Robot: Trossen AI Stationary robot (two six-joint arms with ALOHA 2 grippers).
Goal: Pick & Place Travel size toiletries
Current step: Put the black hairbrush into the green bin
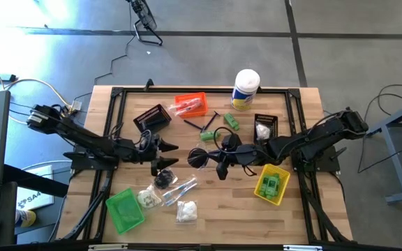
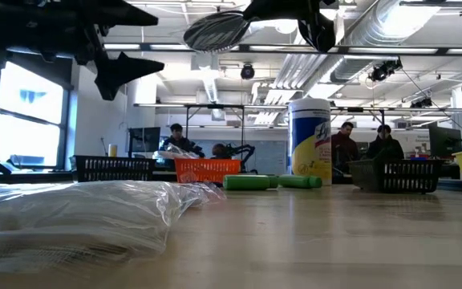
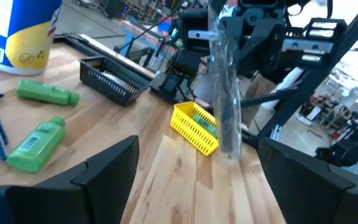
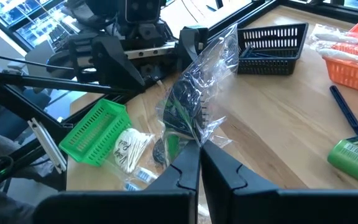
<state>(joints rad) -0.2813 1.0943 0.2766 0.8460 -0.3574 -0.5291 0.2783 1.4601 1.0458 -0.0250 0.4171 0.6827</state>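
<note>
High view: my right gripper (image 1: 218, 167) is over mid-table, fingers pinched shut on a clear-wrapped dark bundle (image 1: 199, 157) held above the wood. My left gripper (image 1: 165, 155) faces it from just beside, fingers spread wide, empty. More toiletries lie about: two green mini bottles (image 1: 218, 125) near the orange bin (image 1: 191, 104), puff bags (image 1: 185, 210) and clear packets (image 1: 176, 189) by the green bin (image 1: 125, 209). Yellow bin (image 1: 271, 184) sits below my right arm.

Low view: the bundle (image 2: 216, 30) hangs high above the table; green bottles (image 2: 272, 182) lie flat beside the white canister (image 2: 310, 142). A clear packet (image 2: 79, 210) fills the near left.

Left wrist view: my wide fingers (image 3: 107, 174) frame the hanging wrapped bundle (image 3: 225, 93); yellow bin (image 3: 194, 127) behind.

Right wrist view: my fingers (image 4: 188, 168) meet on the wrapper's edge; bundle (image 4: 191, 102) sticks up, green bin (image 4: 96, 132) and puffs (image 4: 129, 148) below.
</note>
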